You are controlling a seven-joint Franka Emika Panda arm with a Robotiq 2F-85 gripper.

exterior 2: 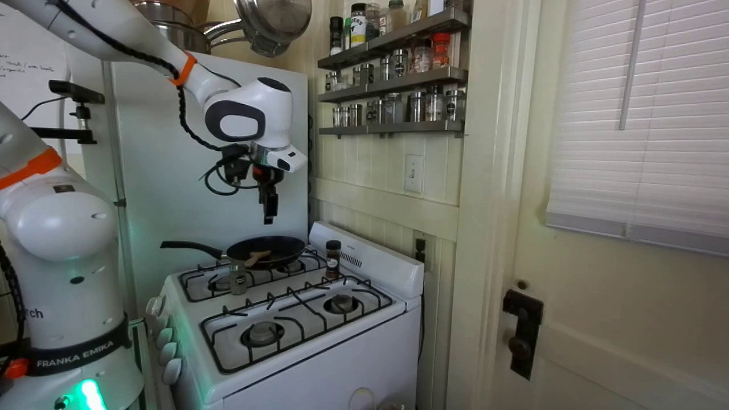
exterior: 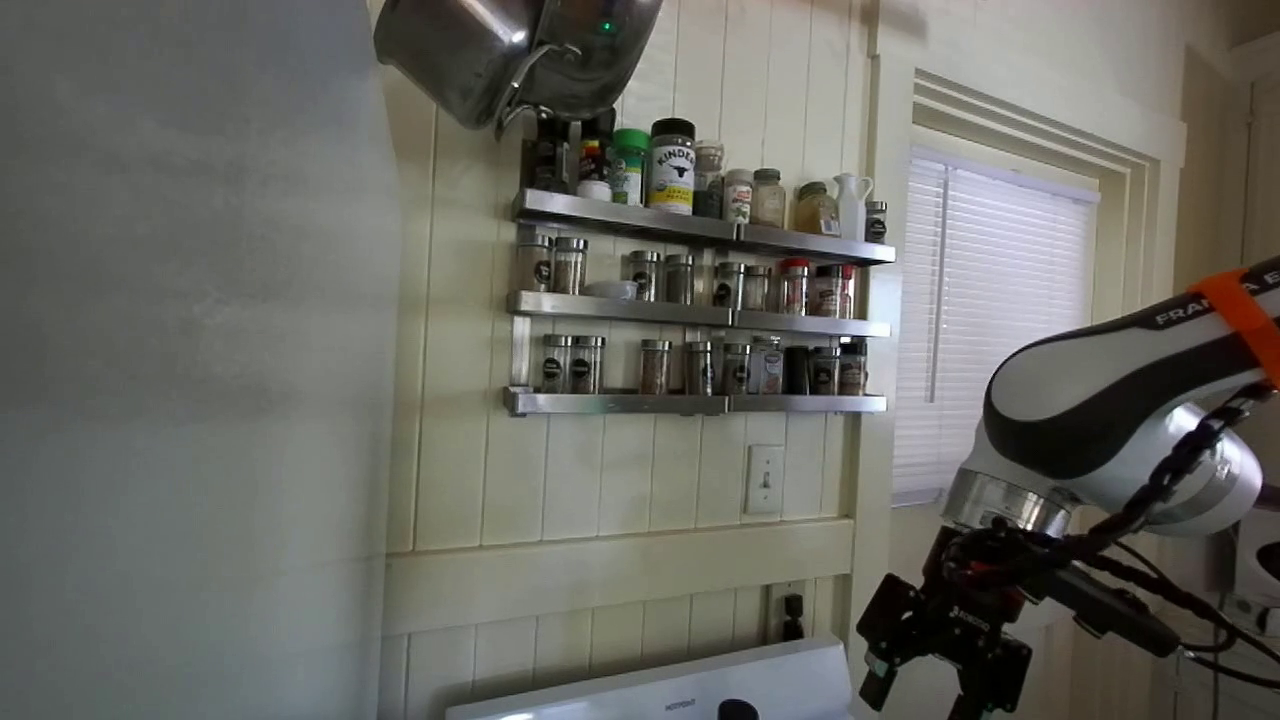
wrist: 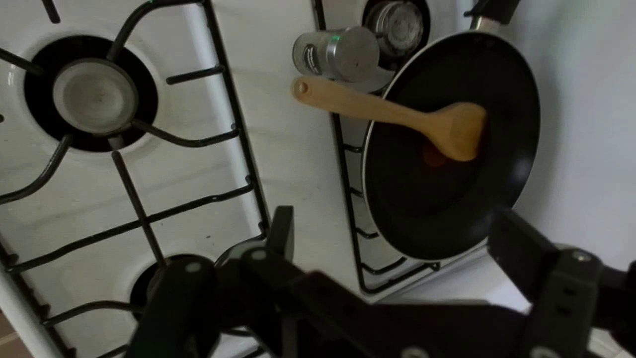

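My gripper (wrist: 392, 226) stands open with its two fingers (wrist: 282, 231) wide apart and nothing between them. In both exterior views the gripper (exterior: 922, 692) points downward. It hangs in the air above the black frying pan (exterior 2: 287, 246), which rests on the stove's grate with its handle toward the stove front. Inside the pan lies the head of a wooden spatula (wrist: 357, 103), its handle sticking out over the rim. Beside the spatula handle is a clear glass jar (wrist: 343, 54) with a metal lid. A dark-capped spice bottle (exterior 2: 332, 259) stands near the stove's back panel; I cannot make it out in the wrist view.
The white stove (exterior 2: 319, 347) has black grates and a raised back panel (exterior 2: 367, 259) against the wall. Metal shelves (exterior: 700, 312) full of spice jars hang on that wall. A refrigerator (exterior 2: 211, 171) stands beyond the pan, with metal pots (exterior: 500, 60) up high.
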